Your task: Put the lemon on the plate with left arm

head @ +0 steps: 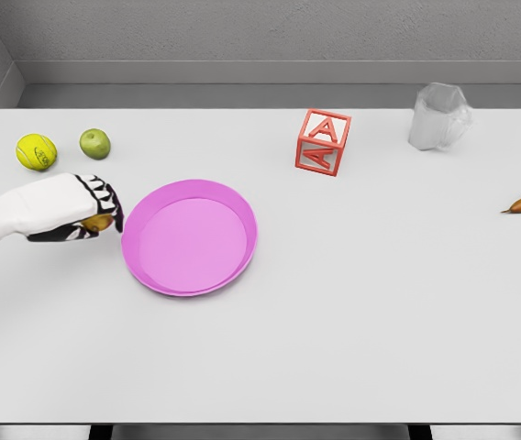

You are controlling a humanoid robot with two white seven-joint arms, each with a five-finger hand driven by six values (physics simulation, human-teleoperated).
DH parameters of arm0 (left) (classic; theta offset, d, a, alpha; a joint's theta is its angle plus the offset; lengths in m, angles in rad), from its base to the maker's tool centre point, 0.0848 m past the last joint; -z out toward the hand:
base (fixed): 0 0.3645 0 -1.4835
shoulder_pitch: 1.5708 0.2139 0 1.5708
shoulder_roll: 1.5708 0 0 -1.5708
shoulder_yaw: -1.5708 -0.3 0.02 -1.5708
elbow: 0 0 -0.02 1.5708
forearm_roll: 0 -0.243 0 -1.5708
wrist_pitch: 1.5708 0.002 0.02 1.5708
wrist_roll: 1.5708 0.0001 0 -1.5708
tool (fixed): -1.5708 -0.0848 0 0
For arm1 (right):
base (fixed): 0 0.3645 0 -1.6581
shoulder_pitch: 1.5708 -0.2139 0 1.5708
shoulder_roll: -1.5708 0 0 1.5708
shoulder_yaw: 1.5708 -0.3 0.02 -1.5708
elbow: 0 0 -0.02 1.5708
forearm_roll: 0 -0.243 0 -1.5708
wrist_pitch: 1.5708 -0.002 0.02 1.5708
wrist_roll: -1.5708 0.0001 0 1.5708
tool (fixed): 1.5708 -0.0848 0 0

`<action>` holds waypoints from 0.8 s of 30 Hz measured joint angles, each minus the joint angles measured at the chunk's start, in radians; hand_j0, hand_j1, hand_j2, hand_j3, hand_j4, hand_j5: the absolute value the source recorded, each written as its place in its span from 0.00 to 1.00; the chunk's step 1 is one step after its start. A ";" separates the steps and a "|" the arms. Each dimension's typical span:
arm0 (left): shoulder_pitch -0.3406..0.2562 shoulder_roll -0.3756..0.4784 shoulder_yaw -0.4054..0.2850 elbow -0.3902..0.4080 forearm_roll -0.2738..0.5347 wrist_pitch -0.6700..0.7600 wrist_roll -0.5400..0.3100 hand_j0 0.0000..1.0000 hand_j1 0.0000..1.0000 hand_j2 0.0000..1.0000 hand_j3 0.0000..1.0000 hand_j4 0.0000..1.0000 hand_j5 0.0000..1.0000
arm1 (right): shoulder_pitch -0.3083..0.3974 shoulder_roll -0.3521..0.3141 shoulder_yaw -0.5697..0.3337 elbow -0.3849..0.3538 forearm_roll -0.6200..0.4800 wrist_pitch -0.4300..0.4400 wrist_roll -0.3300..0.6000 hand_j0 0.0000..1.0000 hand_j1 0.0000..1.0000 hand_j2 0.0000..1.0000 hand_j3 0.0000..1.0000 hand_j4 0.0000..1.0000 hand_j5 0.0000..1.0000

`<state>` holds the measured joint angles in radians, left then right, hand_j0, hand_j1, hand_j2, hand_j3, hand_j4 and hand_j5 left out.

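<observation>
One letter, "A", reads on the red block (322, 141). Left hand (84, 209) curls around what seems the lemon (98, 222), a yellow sliver just left of the pink plate (190, 236) above the counter (380, 302).

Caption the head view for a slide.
Left hand shut on the lemon, just left of the pink plate.
</observation>
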<state>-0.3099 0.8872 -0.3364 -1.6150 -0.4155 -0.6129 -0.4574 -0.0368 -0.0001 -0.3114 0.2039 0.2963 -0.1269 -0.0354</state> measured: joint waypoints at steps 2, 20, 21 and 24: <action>-0.008 -0.011 -0.010 -0.009 -0.002 0.000 -0.001 0.49 0.49 0.49 0.49 0.49 0.49 | 0.000 0.000 0.000 0.000 0.000 0.000 0.000 1.00 1.00 1.00 1.00 1.00 1.00; -0.100 -0.153 -0.125 -0.072 -0.065 0.000 0.000 1.00 1.00 1.00 1.00 1.00 1.00 | 0.000 0.000 0.000 0.000 0.000 0.000 0.000 1.00 1.00 1.00 1.00 1.00 1.00; -0.100 -0.158 -0.130 -0.073 -0.064 0.000 0.001 1.00 1.00 1.00 1.00 1.00 1.00 | 0.000 0.000 0.000 0.000 0.000 0.000 0.000 1.00 1.00 1.00 1.00 1.00 1.00; -0.100 -0.164 -0.134 -0.074 -0.063 0.000 0.002 1.00 1.00 1.00 1.00 1.00 1.00 | 0.000 0.000 0.000 0.000 0.000 0.000 0.000 1.00 1.00 1.00 1.00 1.00 1.00</action>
<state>-0.4096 0.7237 -0.4702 -1.6886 -0.4786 -0.6131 -0.4554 -0.0368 -0.0001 -0.3114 0.2039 0.2963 -0.1266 -0.0354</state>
